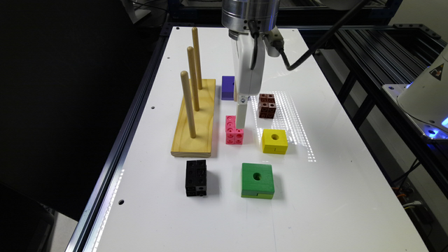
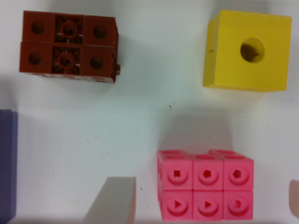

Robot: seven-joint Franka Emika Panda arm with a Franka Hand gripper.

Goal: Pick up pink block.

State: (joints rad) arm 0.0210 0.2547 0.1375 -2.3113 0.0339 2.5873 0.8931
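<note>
Gripper [image 1: 240, 120] hanging low just beside pink block [image 1: 233, 130], fingers spread wide, not touching yet. Far fingertip [image 2: 294, 198] mostly cut off. Purple block [image 1: 228, 88] half hidden behind.

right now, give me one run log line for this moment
task: pick up pink block | gripper: open, jaws not yet down around block | block: on table | not lifted
</note>
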